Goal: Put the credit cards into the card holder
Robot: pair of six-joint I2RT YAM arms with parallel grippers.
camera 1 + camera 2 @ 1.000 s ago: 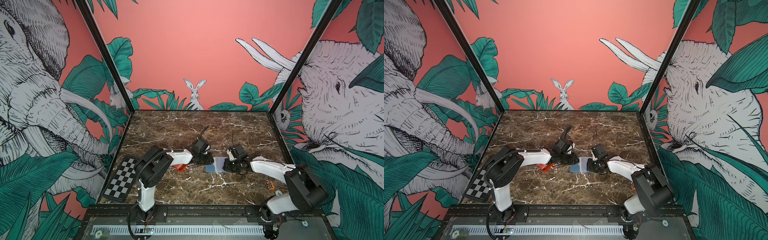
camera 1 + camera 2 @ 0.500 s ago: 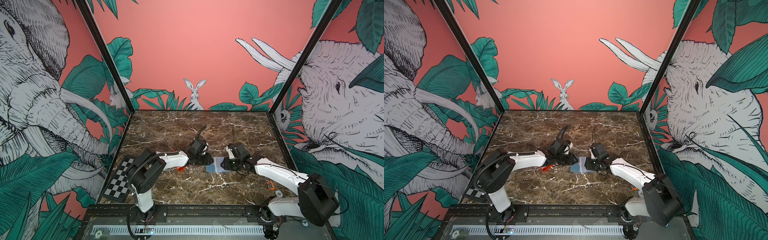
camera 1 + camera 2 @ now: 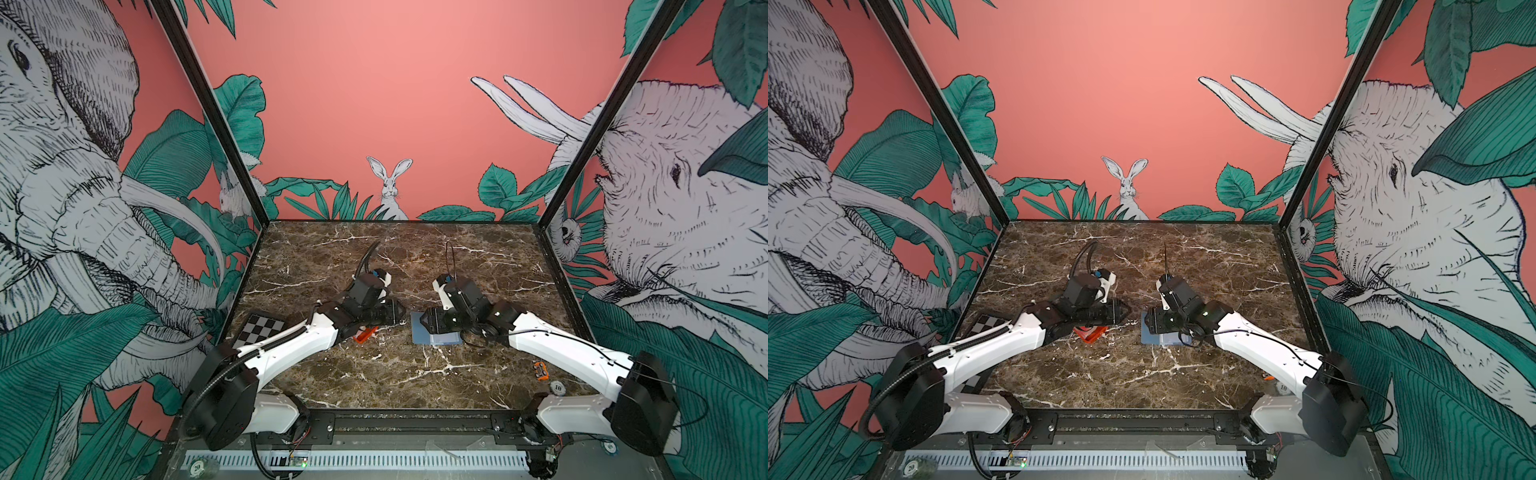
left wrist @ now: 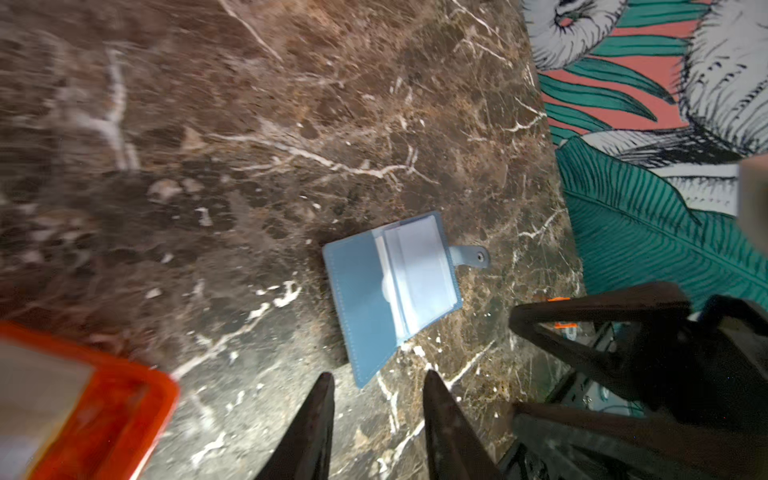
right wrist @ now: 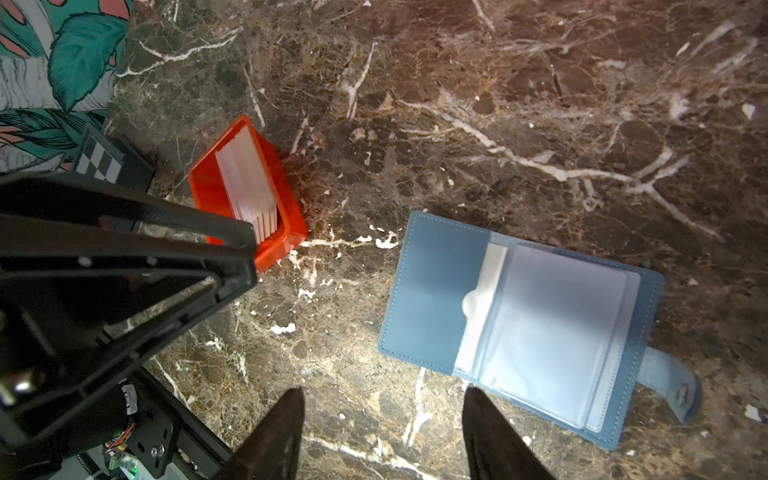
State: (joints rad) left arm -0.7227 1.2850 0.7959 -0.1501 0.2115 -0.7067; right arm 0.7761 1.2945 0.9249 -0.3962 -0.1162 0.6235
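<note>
- card holder (image 5: 432,299) lies open and flat on the counter (image 5: 540,124). The clear sleeves (image 5: 552,332) sit on the half with the snap tab (image 5: 669,386); the other half is bare cover.
- credit cards (image 5: 249,183) stand on edge, stacked in the orange tray (image 5: 208,199). Only the edges show and the faces are hidden. No card is visible in a sleeve.
- In both top views the tray (image 3: 365,333) sits left of the holder (image 3: 417,330), near it, with bare counter between.
- left fingers (image 4: 318,424): modest gap, nothing between them. They point at the holder's bare-cover corner, and the tray sits back from the tips, beside the wrist.
- right fingers (image 5: 284,436): spread wide and empty, over bare counter just beside the holder.
- Key relation: the left arm is nearer the cards and the right arm is nearer the holder.
- The thumb notch (image 5: 469,303) on the top sleeve faces the fold, i.e. the tray side. My read: a card has to enter from that side and slide toward the tab.
- The stack runs along the tray's long axis, so the left fingers likely need to back up and pinch across one card's thickness.
</note>
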